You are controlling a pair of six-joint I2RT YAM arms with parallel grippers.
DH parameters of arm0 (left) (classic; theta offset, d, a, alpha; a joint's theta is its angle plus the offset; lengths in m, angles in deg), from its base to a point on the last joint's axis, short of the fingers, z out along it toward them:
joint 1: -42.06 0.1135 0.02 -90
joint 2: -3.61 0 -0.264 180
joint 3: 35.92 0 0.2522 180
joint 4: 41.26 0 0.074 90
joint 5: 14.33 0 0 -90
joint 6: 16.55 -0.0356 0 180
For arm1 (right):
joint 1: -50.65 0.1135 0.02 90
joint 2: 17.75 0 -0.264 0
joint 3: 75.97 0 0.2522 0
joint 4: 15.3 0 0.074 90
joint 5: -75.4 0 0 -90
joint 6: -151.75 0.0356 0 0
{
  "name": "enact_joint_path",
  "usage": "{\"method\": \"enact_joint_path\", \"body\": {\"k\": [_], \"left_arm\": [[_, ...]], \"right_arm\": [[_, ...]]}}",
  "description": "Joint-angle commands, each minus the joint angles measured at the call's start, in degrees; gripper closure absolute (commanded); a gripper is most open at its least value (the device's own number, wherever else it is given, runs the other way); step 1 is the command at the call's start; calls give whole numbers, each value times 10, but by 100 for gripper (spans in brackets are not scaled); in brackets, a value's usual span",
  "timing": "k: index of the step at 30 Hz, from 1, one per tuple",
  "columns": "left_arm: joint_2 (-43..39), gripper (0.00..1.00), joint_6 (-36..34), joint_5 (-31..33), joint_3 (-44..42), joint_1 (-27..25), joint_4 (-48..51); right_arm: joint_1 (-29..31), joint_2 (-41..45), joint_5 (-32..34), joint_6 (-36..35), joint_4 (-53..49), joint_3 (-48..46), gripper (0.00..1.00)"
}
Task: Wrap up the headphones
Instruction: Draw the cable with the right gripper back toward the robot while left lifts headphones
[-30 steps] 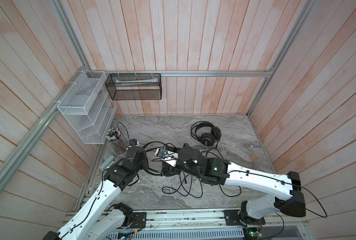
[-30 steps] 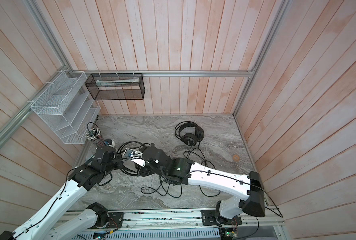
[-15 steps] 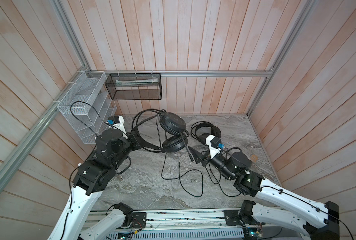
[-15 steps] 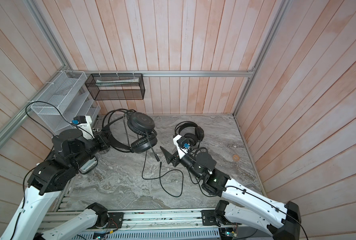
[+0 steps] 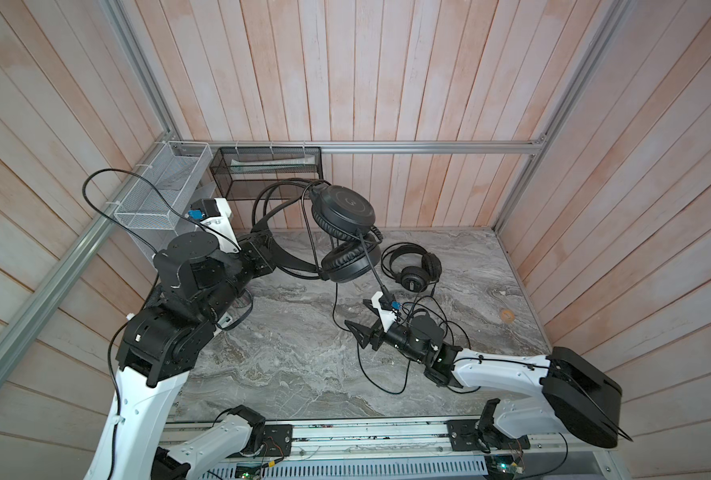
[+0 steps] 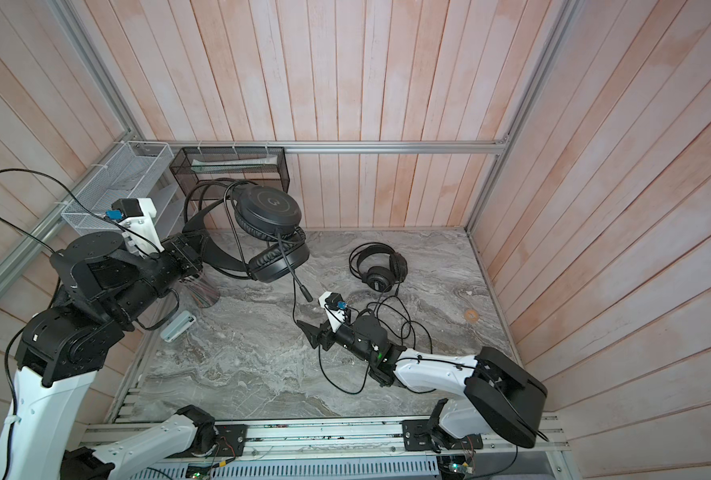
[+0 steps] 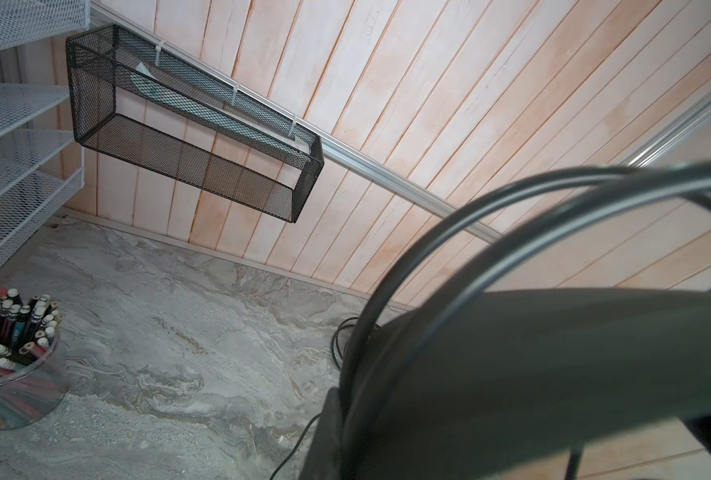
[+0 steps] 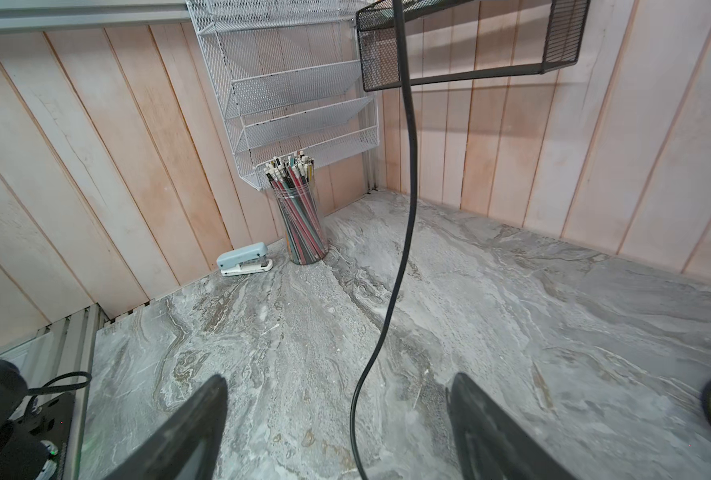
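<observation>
High above the table's left hang the smooth-cupped headphones point(image 5: 343, 212) point(image 6: 268, 212), boom mic point(image 5: 372, 266) pointing down. My left gripper point(image 5: 262, 253) is shut on their headband point(image 7: 553, 374), which fills the left wrist view and hides the jaws. Their thin cable point(image 5: 334, 307) drops to the table and runs between the fingers point(image 8: 195, 424) of my right gripper point(image 5: 355, 334) point(image 8: 339, 377). That gripper is open, low over the table's middle, touching nothing. The grille-backed headphones point(image 5: 414, 270) lie at the back right, their cable point(image 5: 428, 316) looped beside my right arm.
A clear cup of pencils point(image 6: 202, 291) point(image 8: 301, 216) and a pale blue stapler point(image 6: 178, 326) stand at the left wall. A white mesh rack point(image 5: 166, 187) and a black mesh basket point(image 5: 270, 172) hang on the walls. A small tan ring point(image 5: 507, 316) lies far right.
A second ago both grippers were low at the headphones on the table's left. The left has lifted them high; the right has let go, drawn back to the right and opened.
</observation>
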Motion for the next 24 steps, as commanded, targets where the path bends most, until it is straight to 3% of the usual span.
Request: {"method": "enact_joint_path", "body": {"k": [1, 9, 11, 14, 17, 24], "left_arm": [[2, 100, 27, -15, 38, 3, -27], [9, 100, 31, -9, 61, 3, -19], [11, 100, 33, -5, 64, 3, -17], [13, 100, 36, 12, 62, 3, -19], [21, 100, 38, 46, 60, 3, -24], [67, 100, 48, 112, 44, 49, -41]], "right_arm": [[-3, -72, -39, 32, 89, 53, 17], [-29, -235, -22, 87, 122, 150, 23], [-32, -251, -29, 91, 122, 162, 37], [-26, -257, -52, 89, 89, 180, 76], [4, -244, -38, 66, 34, 181, 97], [108, -167, -18, -45, -134, 171, 100]]}}
